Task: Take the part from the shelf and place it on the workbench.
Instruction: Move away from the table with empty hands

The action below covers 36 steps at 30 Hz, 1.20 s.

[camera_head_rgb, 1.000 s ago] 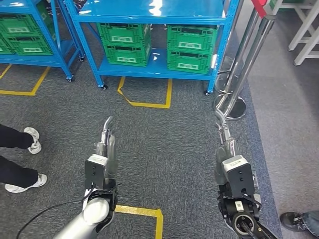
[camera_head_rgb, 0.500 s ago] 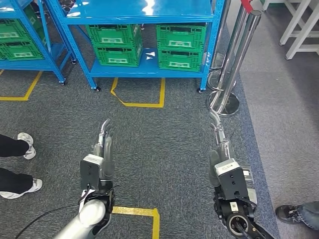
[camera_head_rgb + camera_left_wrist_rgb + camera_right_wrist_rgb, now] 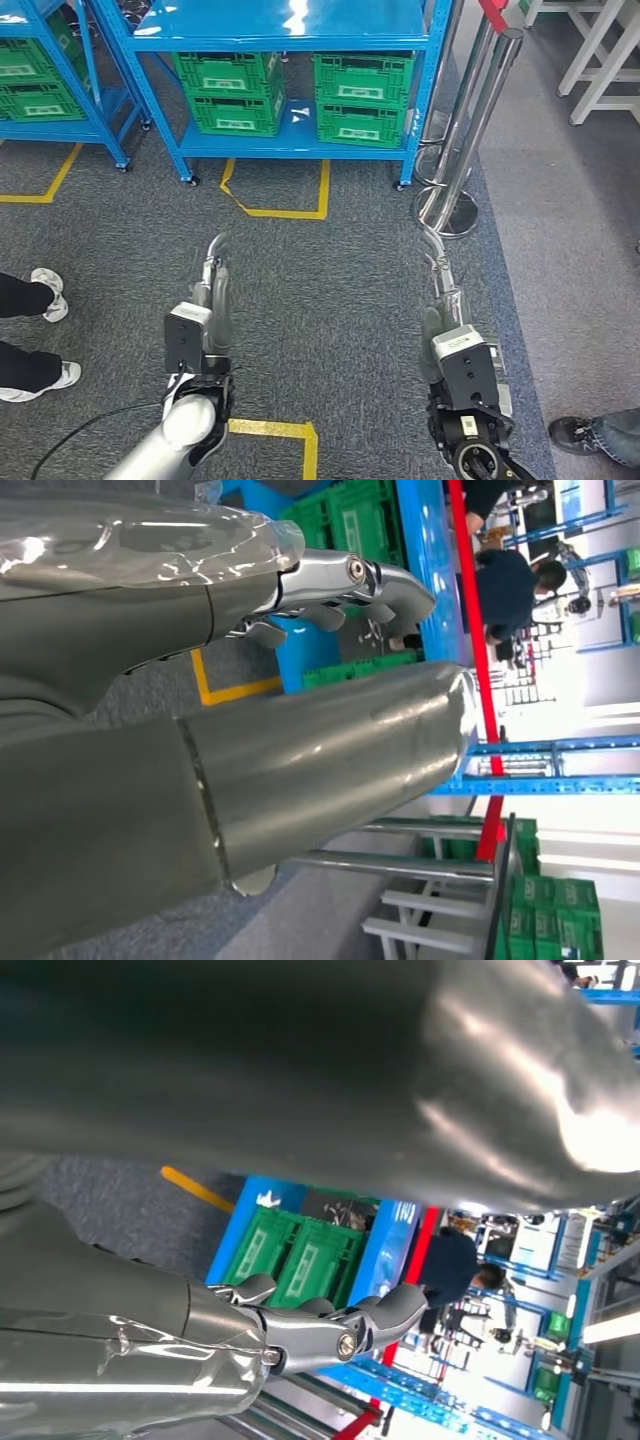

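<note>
1. The left hand (image 3: 213, 290) is held out low over the grey carpet (image 3: 332, 300), fingers stretched forward and apart, grasping nothing.
2. The right hand (image 3: 441, 290) is held out the same way on the other side, fingers extended and loose, with nothing in it.
3. In the left wrist view the left hand's thick grey thumb (image 3: 324, 760) and its shiny fingers (image 3: 355, 580) stand well apart with bare space between them.
4. In the right wrist view the right hand's fingers (image 3: 332, 1330) reach out straight, separate from the thumb above them.
5. Ahead stands a blue shelf (image 3: 294, 140) on small feet, its lower level carrying green crates (image 3: 226, 90) stacked in two piles, side by side.
6. A second blue shelf (image 3: 90, 125) with more green crates (image 3: 38, 80) stands to the left of the first.
7. The part to be fetched cannot be made out; the crates' insides are hidden from this height.
8. Yellow tape lines (image 3: 279, 210) mark the carpet in front of the shelf, and another yellow corner (image 3: 294, 435) lies between the two arms.
9. Shiny metal posts (image 3: 460, 130) rise just right of the shelf from round bases.
10. A person's white shoes (image 3: 49, 300) show at the left edge, and a dark shoe (image 3: 577, 435) at the lower right.
11. White frame legs (image 3: 596, 60) stand at the upper right on lighter floor.
</note>
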Tool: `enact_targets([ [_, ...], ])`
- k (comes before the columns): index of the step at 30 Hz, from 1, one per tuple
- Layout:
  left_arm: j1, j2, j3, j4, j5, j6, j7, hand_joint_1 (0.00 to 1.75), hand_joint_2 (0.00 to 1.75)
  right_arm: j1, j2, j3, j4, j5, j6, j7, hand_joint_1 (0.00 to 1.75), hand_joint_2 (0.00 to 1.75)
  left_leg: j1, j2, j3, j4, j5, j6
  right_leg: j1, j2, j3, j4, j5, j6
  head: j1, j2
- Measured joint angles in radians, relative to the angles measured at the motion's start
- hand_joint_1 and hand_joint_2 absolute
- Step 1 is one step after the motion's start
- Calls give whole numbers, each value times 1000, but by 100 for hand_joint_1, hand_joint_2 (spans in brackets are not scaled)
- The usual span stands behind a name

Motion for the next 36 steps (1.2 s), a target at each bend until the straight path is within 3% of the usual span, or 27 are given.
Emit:
enact_targets([
  [2, 0, 0, 0, 0, 0, 4, 2, 0, 0, 0, 0, 0, -1, 0, 4, 3, 0, 0, 7, -3, 2, 22, -20, -20, -13, 7, 62, -132, 62, 19, 9, 0],
  [3, -1, 1, 0, -1, -1, 7, 3, 0, 0, 1, 0, 0, -2, 0, 8, 4, 0, 0, 8, -4, -2, 35, -29, -30, -15, 13, 86, -176, 75, 18, 14, 0],
  [4, -1, 1, 0, -2, -1, 10, 5, 0, 0, 2, 0, 1, -3, 0, 12, 4, 0, 0, 8, -6, -7, 44, -34, -38, -15, 19, 97, -197, 74, 12, 14, 0],
  [6, 0, 2, 0, -4, -2, 13, 8, 0, 0, 5, 0, 1, -5, 0, 17, 5, 0, 0, 9, -9, -12, 50, -36, -48, -10, 22, 99, -191, 64, -12, 6, 0],
  [8, -1, 2, 0, -6, -2, 14, 8, 0, 0, 6, 0, 1, -8, 0, 19, 5, 0, 0, 11, 7, -18, 69, -47, -54, -7, 18, 104, -191, 60, -29, -8, 0],
  [10, -4, 2, 0, -8, -2, 14, 8, 0, 0, 6, 1, 1, -11, 0, 21, 5, 0, 0, 8, 36, -69, 165, -83, -55, -5, 10, 112, -193, 54, -44, -24, 0],
  [12, -4, 3, 0, -9, -2, 15, 8, 0, 0, 8, 1, 2, -12, 0, 21, 5, 0, 0, 4, 48, -162, 312, -125, -51, 2, 1, 118, -193, 46, -54, -39, 0],
  [13, -2, 4, 0, -9, -2, 15, 8, 0, 0, 9, 1, 2, -12, 0, 21, 5, 0, 0, 2, 49, -201, 361, -128, -47, 6, -3, 122, -193, 42, -58, -44, 0],
  [14, -1, 4, 0, -9, -1, 16, 9, 0, 0, 9, 1, 2, -12, 0, 21, 5, 0, 0, -1, 49, -220, 371, -111, -41, 10, -5, 128, -193, 38, -60, -48, 0],
  [15, 0, 5, 0, -9, -1, 16, 9, 0, 0, 10, 1, 2, -12, 0, 21, 5, 0, 0, -5, 49, -219, 341, -75, -32, 14, -7, 135, -193, 32, -62, -51, 0],
  [17, -1, 5, 0, -9, 1, 17, 8, 0, 0, 9, 1, 1, -12, 0, 20, 4, 0, 0, -19, 53, -170, 206, 10, -8, 19, -10, 150, -195, 20, -63, -57, 0],
  [19, -2, 5, 0, -10, 3, 17, 7, 0, 0, 9, 1, 1, -12, 0, 18, 4, 0, 0, -32, 59, -128, 104, 41, 7, 22, -11, 156, -198, 10, -58, -59, 0],
  [22, -2, 5, 0, -14, 5, 18, 5, 0, 0, 12, 1, 0, -16, 1, 12, 6, 0, 0, -36, 55, -104, 64, 25, 14, 19, -13, 162, -191, 13, -37, -61, 0],
  [24, -3, 4, 0, -15, 5, 18, 4, 0, 0, 13, 1, -1, -18, 2, 10, 8, 0, 0, -30, 52, -78, 49, 19, 22, 19, -13, 152, -149, -5, -28, -56, 0],
  [27, -2, 3, -1, -15, 5, 18, 3, 0, 0, 15, 1, -2, -19, 2, 11, 10, 0, 0, -29, 51, -53, 46, 7, 28, 17, -10, 57, 28, -79, -20, -34, 0],
  [28, -1, 3, -1, -15, 6, 18, 3, 0, 0, 16, 1, -2, -19, 2, 11, 11, 0, 0, -29, 50, -47, 46, 1, 28, 16, -10, 22, 75, -91, -16, -28, 0],
  [29, 0, 3, -1, -15, 6, 18, 3, 0, 0, 17, 1, -1, -19, 2, 11, 11, 0, 0, -29, 49, -39, 47, -5, 26, 15, -10, 1, 90, -86, -11, -24, 0],
  [30, 1, 3, -1, -15, 6, 18, 3, 0, 0, 17, 1, -1, -19, 2, 12, 11, 0, 0, -28, 47, -30, 47, -12, 24, 14, -11, -1, 67, -59, -8, -20, 0],
  [32, 1, 3, -1, -15, 7, 18, 3, 0, 0, 17, 1, -1, -19, 2, 12, 11, 0, 0, -26, 44, -9, 48, -29, 16, 10, -9, 34, -58, 34, -4, -10, 0],
  [33, 0, 3, -1, -15, 7, 18, 3, 0, 0, 17, 1, -2, -19, 2, 12, 11, 0, 0, -26, 42, -2, 50, -36, 11, 11, -8, 50, -121, 58, -5, -6, 0],
  [34, 0, 3, -1, -15, 7, 18, 2, 0, 0, 17, 1, -2, -18, 2, 13, 11, 0, 0, -27, 40, 0, 54, -42, 5, 13, -8, 65, -164, 72, -12, -2, 0],
  [36, 1, 3, -1, -15, 6, 19, 1, 0, 0, 17, 0, -2, -18, 1, 15, 10, 0, 0, -30, 37, 0, 60, -50, -7, 17, -9, 74, -192, 64, -32, -1, 0],
])
